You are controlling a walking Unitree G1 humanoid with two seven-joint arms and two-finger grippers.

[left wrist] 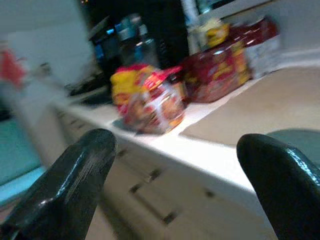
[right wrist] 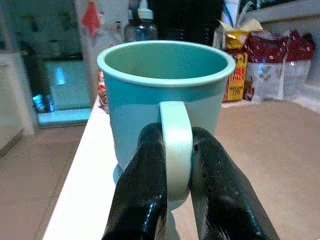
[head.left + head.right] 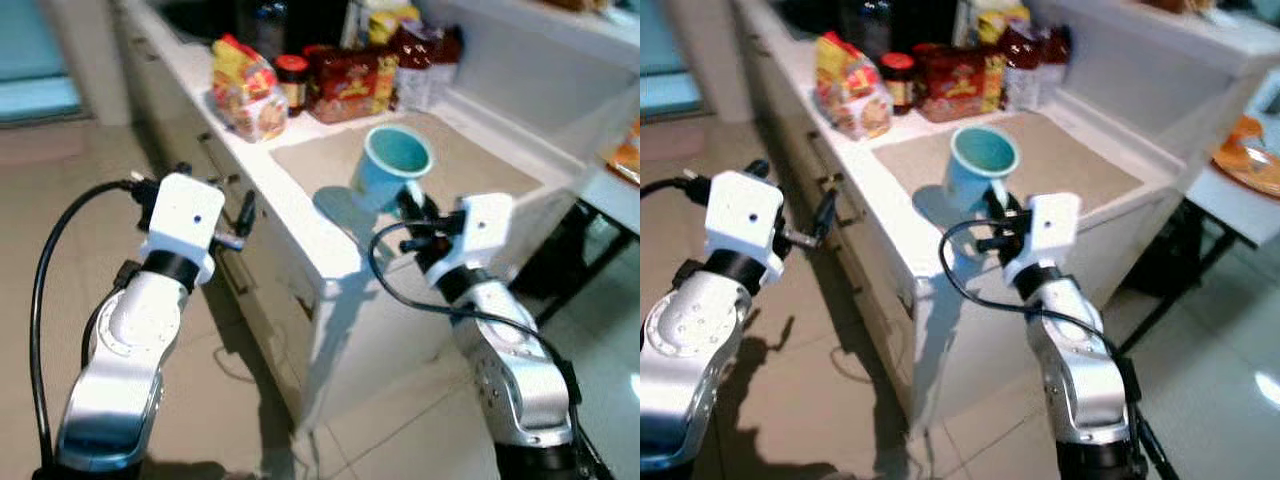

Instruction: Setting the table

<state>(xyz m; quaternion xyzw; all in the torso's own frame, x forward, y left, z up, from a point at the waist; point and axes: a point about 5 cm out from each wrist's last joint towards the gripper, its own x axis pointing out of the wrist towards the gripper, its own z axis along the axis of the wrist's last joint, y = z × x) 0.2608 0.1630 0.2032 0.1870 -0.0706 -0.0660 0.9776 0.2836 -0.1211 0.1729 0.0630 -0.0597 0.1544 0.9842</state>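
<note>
Right gripper point(image 2: 175, 165), jaws clamped on the handle of the teal cup point(image 3: 392, 165) upright above the table point(image 3: 300, 225) near its front edge, risks the cup pivoting; left gripper point(image 1: 180, 180), jaws apart, idle.

Turquoise mug point(image 2: 165, 90), beige mat point(image 3: 450, 165), white counter point(image 3: 300, 235), red-and-yellow snack bags point(image 3: 245, 90), red-lidded jar point(image 3: 292, 80).

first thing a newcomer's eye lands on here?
The teal mug, held by its handle in the right pincer and upright over the near corner of the white counter. Next, the bright red and yellow snack packets with a red-lidded jar bunched at the counter's far end. The left pincer is open, beside the counter's drawer fronts.
</note>
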